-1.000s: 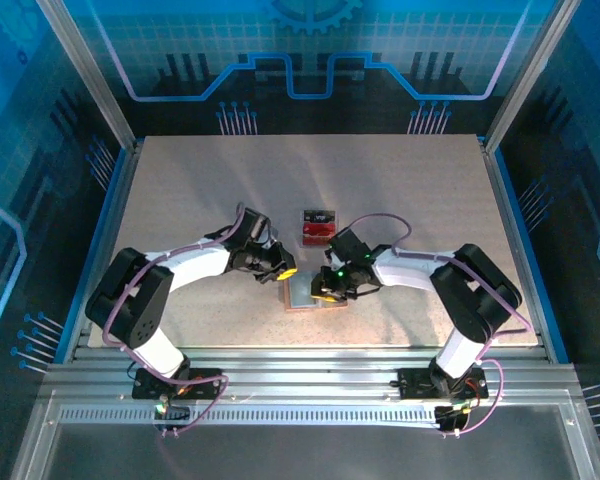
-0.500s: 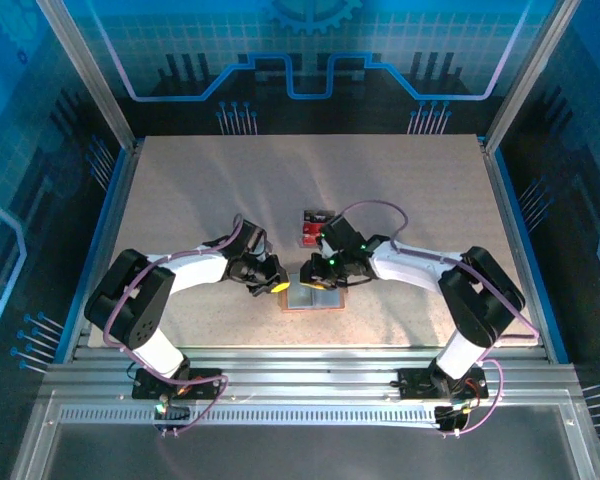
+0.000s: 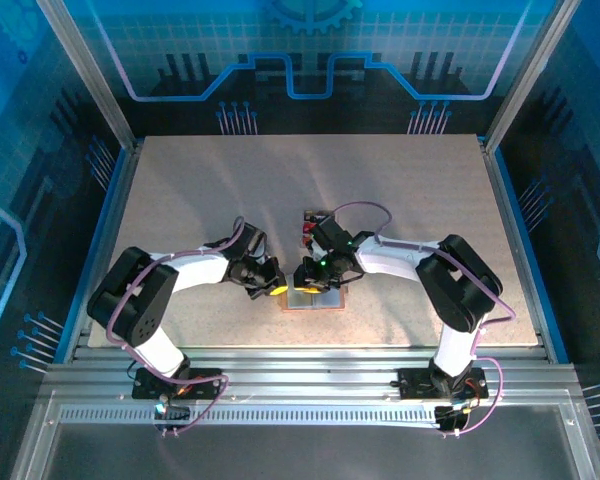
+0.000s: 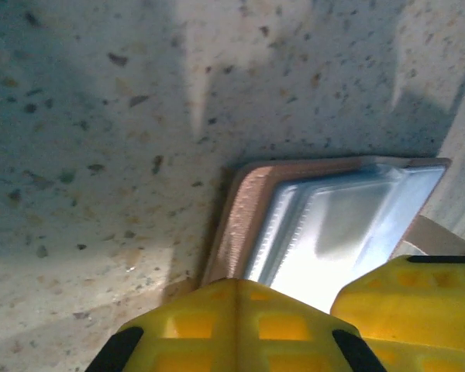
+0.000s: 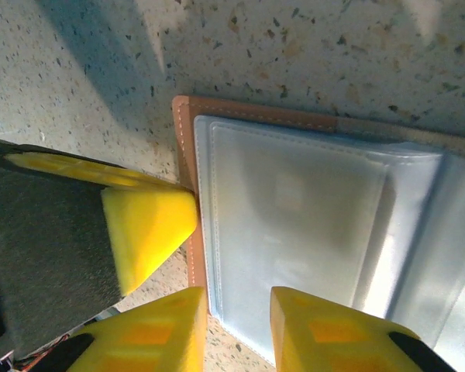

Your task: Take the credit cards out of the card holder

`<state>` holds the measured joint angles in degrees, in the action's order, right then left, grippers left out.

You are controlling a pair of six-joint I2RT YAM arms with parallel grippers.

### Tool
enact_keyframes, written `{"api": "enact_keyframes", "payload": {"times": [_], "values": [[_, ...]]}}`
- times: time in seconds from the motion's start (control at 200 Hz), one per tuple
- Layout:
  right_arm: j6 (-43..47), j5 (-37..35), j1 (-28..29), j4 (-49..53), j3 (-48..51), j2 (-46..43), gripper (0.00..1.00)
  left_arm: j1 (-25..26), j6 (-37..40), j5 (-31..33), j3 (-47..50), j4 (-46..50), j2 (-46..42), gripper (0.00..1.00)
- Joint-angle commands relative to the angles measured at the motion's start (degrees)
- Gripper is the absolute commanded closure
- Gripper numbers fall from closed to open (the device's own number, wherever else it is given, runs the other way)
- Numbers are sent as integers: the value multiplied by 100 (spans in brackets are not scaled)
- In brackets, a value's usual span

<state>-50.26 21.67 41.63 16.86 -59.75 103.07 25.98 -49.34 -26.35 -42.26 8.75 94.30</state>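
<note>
The card holder (image 3: 316, 301) lies open on the table, pale grey-blue inside with a brown rim (image 4: 244, 209), and no card shows in its clear pockets (image 5: 294, 225). Red and dark credit cards (image 3: 309, 224) lie just behind it, partly hidden by my right arm. My left gripper (image 3: 279, 289) (image 4: 332, 306) is shut, its yellow tips down at the holder's left rim; one fingertip (image 5: 147, 225) touches that rim in the right wrist view. My right gripper (image 3: 308, 278) (image 5: 239, 325) is slightly open over the same edge, one finger above the rim and one above the pale inside.
The speckled table (image 3: 180, 190) stretches wide to the left, right and back. Blue rails (image 3: 515, 230) and metal posts frame it. The two grippers stand close together at the holder's left side, almost touching.
My right gripper has moved left across the holder to its left edge. My left gripper has dropped toward the near side onto the holder's left rim.
</note>
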Motion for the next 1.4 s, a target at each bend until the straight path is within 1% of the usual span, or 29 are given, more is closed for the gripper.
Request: {"api": "enact_keyframes", "payload": {"times": [0.0,0.945,1.111,1.216,1.396], "values": [[131,24,65,239,-151,106,71,-23,104,82,79,138,85,96],[183,85,-215,-16,285,9,71,-26,153,135,-48,302,159,96],[188,64,-277,-44,382,-118,71,-23,161,156,-67,330,144,96],[151,130,-335,-196,502,-184,71,-23,168,170,-82,344,128,96],[-44,369,-383,-751,781,-190,71,-24,188,179,-132,390,115,96]]}}
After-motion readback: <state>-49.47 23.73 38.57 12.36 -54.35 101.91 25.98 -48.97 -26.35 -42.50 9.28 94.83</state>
